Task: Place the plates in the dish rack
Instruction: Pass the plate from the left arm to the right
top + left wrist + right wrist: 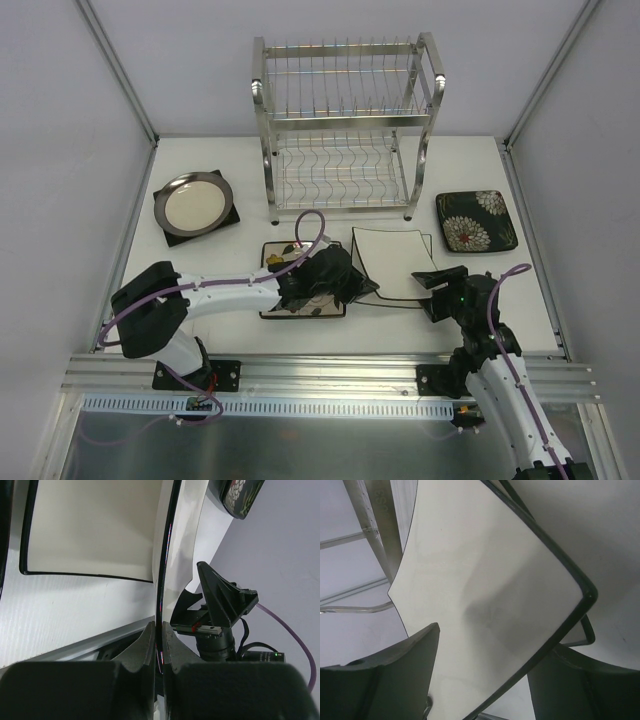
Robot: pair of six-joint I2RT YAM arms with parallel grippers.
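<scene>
**A:** From above, where is the white plate [395, 265]?

**B:** Mid-table [500, 290], toward the near edge. The left pincer [362, 285] clamps its left rim and the right pincer [432, 285] sits at its near-right corner. The dish rack [345, 130] stands at the far edge.

**A:** Left wrist?

**B:** Fingers [145, 645] pinched on the rim, edge-on.

**A:** Right wrist?

**B:** Jaws apart, straddling the plate's corner. This looks like the pickup step. Next, I'd say, the right must grip firmly before any lift toward the rack.

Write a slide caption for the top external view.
Left gripper pinches the white square plate; right gripper straddles its corner, dish rack behind.
</scene>
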